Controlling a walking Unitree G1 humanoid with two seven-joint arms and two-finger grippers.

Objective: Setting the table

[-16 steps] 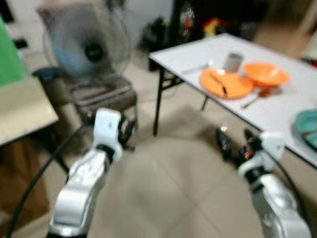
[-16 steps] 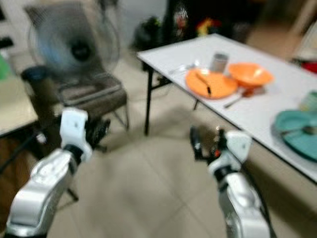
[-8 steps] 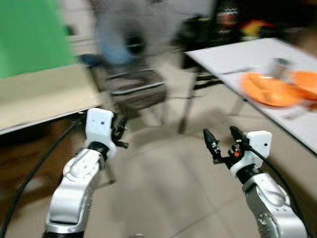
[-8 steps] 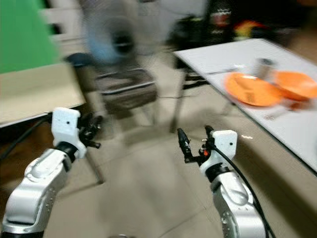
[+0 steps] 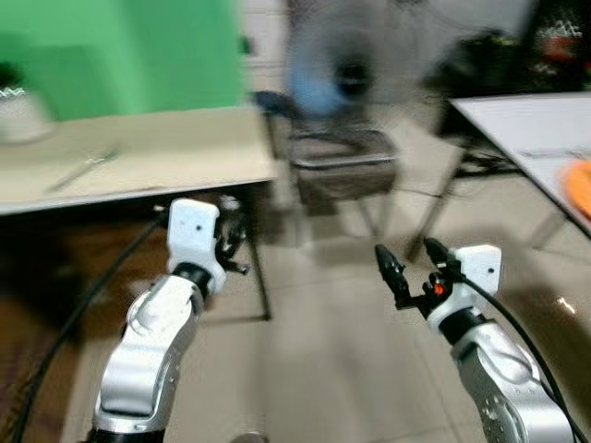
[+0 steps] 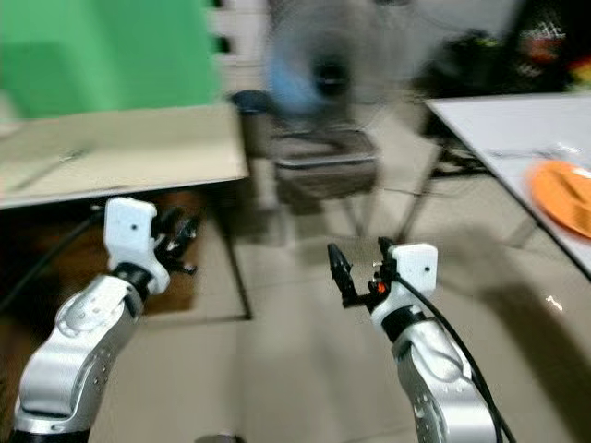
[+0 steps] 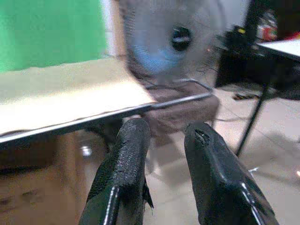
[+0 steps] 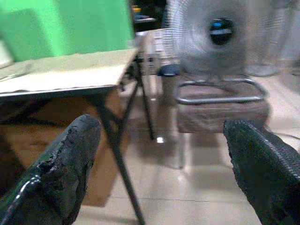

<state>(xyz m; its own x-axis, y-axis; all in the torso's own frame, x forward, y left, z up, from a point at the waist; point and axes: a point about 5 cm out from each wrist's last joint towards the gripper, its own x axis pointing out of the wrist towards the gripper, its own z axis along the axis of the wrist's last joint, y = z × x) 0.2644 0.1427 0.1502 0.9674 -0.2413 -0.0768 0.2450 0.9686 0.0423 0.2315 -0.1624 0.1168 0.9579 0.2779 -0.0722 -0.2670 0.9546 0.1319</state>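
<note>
One orange plate [image 6: 565, 196] sits at the right edge on the white surface [image 6: 517, 125]. My right end effector [image 6: 362, 265] hangs mid-frame, fingers apart and empty; my left end effector [image 6: 177, 242], centre-left, fingers nearly together. One fan [image 5: 346, 74] and chair [image 6: 319, 166] between two surfaces.
</note>
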